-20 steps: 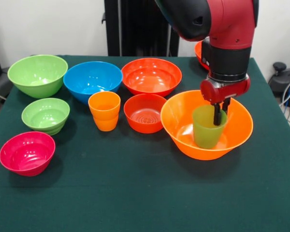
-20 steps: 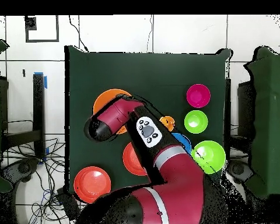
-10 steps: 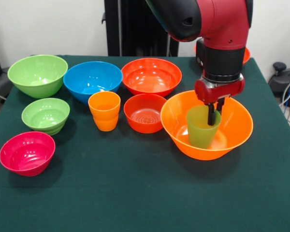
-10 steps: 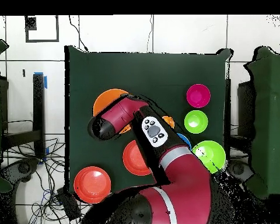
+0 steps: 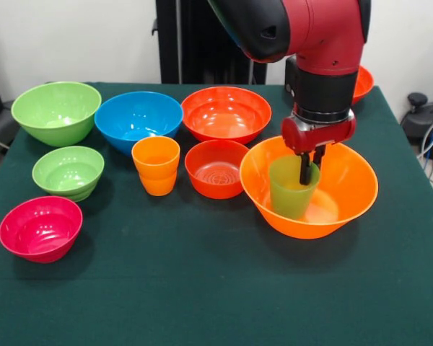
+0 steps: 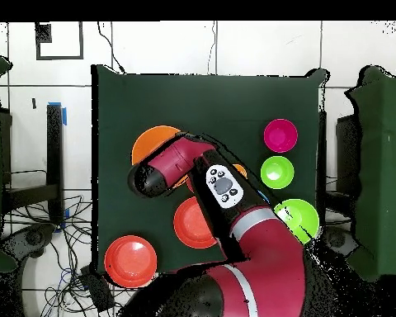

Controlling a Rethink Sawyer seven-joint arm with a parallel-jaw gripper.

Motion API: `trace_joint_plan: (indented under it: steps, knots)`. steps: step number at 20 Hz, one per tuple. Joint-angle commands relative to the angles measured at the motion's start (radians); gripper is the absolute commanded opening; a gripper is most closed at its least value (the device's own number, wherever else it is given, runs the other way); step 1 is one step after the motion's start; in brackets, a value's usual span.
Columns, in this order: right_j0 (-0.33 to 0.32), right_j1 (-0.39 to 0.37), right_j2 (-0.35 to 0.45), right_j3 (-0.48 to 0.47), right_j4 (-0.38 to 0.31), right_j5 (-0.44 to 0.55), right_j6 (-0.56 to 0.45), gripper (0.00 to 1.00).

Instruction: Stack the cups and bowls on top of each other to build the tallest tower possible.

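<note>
1. Translucent green cup (image 5: pixel 292 187) inside the largest orange bowl (image 5: pixel 346 189), upright, apparently just off its floor, at the side toward the small red-orange bowl (image 5: pixel 216 169).
2. Jaws of the gripper (image 5: pixel 308 167) pinching the cup's rim wall, one finger inside.
3. Best kept upright and clear of the bowl's rim.
4. Front view alone shows cup and grip; overhead, arm (image 6: pixel 234 206) hides both, yet shows another red-orange bowl (image 6: pixel 130 261) whole near the bench edge.

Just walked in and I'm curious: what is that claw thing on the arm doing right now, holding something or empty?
Tool: shut on the green cup's rim, holding it inside the large orange bowl.
</note>
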Motion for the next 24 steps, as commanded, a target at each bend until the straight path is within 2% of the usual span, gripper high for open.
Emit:
trace_joint_plan:
  steps: [1, 10, 16, 24]
  knots:
    - [-0.031, 0.038, 0.034, 0.019, 0.012, 0.165, -0.324, 0.0]
    - [-0.05, 0.06, 0.057, 0.063, 0.079, 0.178, -0.265, 0.0]
    - [-0.049, 0.065, 0.065, 0.076, 0.105, 0.194, -0.246, 0.0]
    - [-0.045, 0.073, 0.076, 0.085, 0.125, 0.163, -0.218, 0.0]
